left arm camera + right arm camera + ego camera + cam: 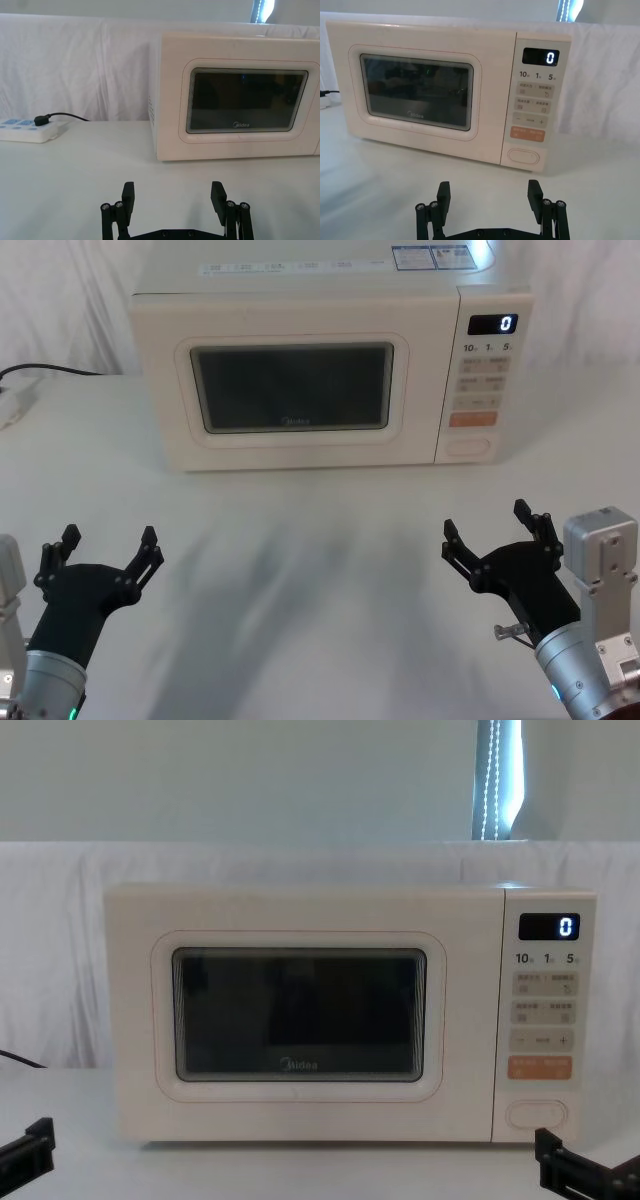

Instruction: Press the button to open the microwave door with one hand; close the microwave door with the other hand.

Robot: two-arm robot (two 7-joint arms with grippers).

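- The button [469, 447] sits at the very bottom of the control panel, on the microwave's right-hand end, directly under the orange key [472, 420]. It is the tallest key there, so it gives a blunt fingertip a forgiving target.
- The microwave door [292, 388] takes up the rest of the front and is shut flush with the body, its dark window showing the "Midea" logo. Nothing has been pressed yet, by the look of it.
- The display [492, 324] reads 0, so the oven is powered and idle.
- The right gripper [492, 531] hovers above the table, well short of the microwave, with its fingers spread wide. It stands roughly in line with the panel, which I take to be why this arm is the likely one for the press. It would probably do better with its fingers brought together first, so one tip meets the button cleanly.
- The left gripper [108, 547] hangs on the other side, also spread and holding nothing, well apart from the door. It faces the door's left part, a sensible waiting spot for pushing the door closed once it swings out.
- The table [300, 570] between the grippers and the oven is bare white cloth, so both arms have a straight run forward.
- A power strip [27, 130] with a black plug lies off to the left, well clear of the work.
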